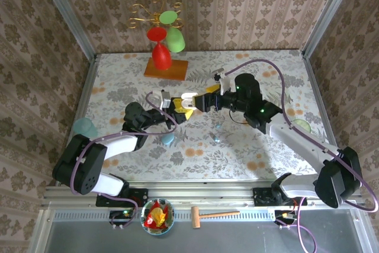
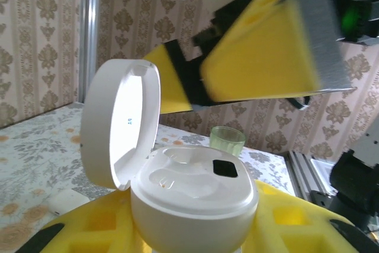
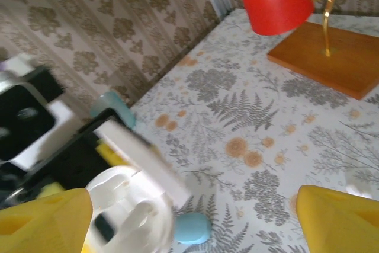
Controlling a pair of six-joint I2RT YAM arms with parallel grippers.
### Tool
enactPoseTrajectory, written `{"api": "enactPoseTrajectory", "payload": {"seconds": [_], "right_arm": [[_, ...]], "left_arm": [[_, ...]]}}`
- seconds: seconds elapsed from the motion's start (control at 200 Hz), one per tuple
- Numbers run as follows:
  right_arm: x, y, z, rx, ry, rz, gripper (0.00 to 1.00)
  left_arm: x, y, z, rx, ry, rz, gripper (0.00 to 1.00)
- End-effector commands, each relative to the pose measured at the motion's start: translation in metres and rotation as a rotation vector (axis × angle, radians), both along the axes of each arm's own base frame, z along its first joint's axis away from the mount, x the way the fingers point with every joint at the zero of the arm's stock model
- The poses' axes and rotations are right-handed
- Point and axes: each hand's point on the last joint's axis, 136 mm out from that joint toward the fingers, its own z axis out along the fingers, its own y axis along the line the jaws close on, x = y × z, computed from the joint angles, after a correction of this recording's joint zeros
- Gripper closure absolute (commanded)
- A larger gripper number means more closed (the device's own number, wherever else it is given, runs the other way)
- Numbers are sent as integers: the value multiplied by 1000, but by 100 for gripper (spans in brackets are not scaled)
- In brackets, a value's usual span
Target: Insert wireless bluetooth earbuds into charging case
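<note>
A white charging case (image 2: pixel 195 202) sits between the yellow pads of my left gripper (image 2: pixel 189 229), which is shut on it. Its lid (image 2: pixel 121 122) stands open and both sockets are empty. In the top view the case (image 1: pixel 188 98) is held above the table's middle by my left gripper (image 1: pixel 179 106). My right gripper (image 1: pixel 200 102) hovers just over it, and its yellow fingers (image 2: pixel 260 57) loom above the lid. In the right wrist view my right gripper (image 3: pixel 195 217) is wide open and holds nothing. Two tiny pale earbuds (image 1: pixel 216 127) lie on the table nearby.
A light blue pebble case (image 3: pixel 192 227) lies on the table below the white one. A gold rack with red and green wine glasses on a wooden base (image 1: pixel 166 68) stands at the back. A teal cup (image 1: pixel 84 127) is far left, a green cup (image 1: pixel 302 124) far right.
</note>
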Motion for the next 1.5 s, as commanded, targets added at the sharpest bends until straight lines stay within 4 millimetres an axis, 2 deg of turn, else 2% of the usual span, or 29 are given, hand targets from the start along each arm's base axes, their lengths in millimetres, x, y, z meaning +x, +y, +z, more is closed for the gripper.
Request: {"api": "enactPoseTrajectory", "payload": {"seconds": [0.0,0.065,0.185,0.295,0.365,0.565,0.585,0.63,0.745,0.89,1.095,1.24,1.385,1.495], "right_arm": [[-24,-4,30,87,-65,53,10],[-24,-17,32,98,-85,-16,10],[-7,-58,17,95,-44,-256,11],[11,-91,-15,74,56,-426,13],[22,-98,-38,6,107,-461,14],[52,-91,-106,-298,252,-399,17],[57,-90,-120,-331,287,-394,18],[65,-87,-136,-378,328,-374,19],[86,-82,-170,-464,413,-349,20],[115,-80,-201,-497,501,-334,23],[149,-72,-227,-454,569,-303,27],[165,-64,-239,-413,598,-263,32],[170,-55,-249,-382,621,-202,36],[164,-50,-256,-355,653,-165,41]], "left_arm": [[14,11,7,-24,-62,106,75],[21,16,6,-26,-63,146,75],[25,22,7,-26,-82,192,75],[25,24,9,-28,-98,204,75],[24,25,10,-29,-103,203,75],[18,26,9,-24,-109,192,75],[18,26,8,-22,-111,193,75],[17,26,7,-18,-112,194,75],[14,28,6,-13,-113,195,75],[11,29,5,1,-118,198,75],[10,27,1,10,-109,195,75],[9,25,3,9,-113,186,75],[8,24,4,9,-114,175,75],[7,25,5,9,-112,174,75]]}}
